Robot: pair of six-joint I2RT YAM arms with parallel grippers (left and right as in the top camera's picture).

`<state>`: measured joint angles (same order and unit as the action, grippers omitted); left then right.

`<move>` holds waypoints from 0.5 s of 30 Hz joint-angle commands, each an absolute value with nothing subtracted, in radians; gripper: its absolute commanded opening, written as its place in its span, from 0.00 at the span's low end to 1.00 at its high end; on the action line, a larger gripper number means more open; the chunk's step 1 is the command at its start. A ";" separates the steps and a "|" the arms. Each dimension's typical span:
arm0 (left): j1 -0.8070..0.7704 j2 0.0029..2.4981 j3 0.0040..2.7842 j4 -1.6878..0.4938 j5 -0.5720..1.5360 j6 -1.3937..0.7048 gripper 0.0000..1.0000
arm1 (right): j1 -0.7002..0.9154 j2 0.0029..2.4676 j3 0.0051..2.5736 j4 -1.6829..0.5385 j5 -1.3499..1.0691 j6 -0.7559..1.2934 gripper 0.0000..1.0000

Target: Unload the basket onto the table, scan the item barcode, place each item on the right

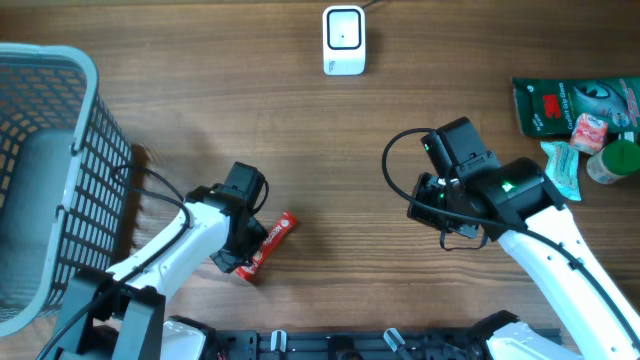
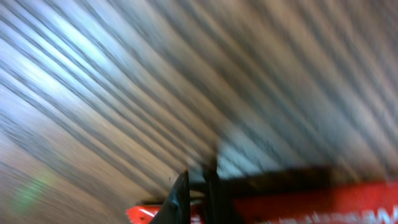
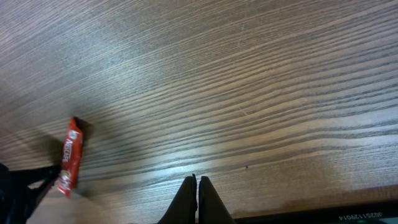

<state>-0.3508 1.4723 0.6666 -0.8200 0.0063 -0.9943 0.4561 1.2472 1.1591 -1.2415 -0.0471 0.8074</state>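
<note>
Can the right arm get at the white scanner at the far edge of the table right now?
Probably yes: only bare table lies between the right gripper and the white scanner, and its shut jaws hold nothing.

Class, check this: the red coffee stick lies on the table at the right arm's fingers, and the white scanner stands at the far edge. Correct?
No: the red coffee stick is held in the left arm's fingers, not the right's, as the overhead view shows. The rest holds.
</note>
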 commanded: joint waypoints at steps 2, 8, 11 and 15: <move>-0.425 1.481 0.668 -0.815 0.324 -1.086 0.04 | 0.457 1.245 1.155 -1.243 -0.022 0.812 0.04; -0.549 1.481 0.668 -0.311 0.430 -1.121 0.04 | 0.457 1.245 1.155 -1.274 -0.025 0.812 0.04; -0.609 1.481 0.668 -0.080 0.471 -1.172 0.04 | 0.457 1.245 1.155 -1.285 -0.025 0.812 0.04; -0.622 1.420 0.794 -0.131 0.316 -0.929 0.04 | 0.457 1.206 1.155 -1.299 0.009 0.812 0.04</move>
<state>-0.6205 1.4780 0.6827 -0.0204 0.4385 -1.1046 0.4561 1.2453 1.1580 -1.2877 -0.0410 0.8074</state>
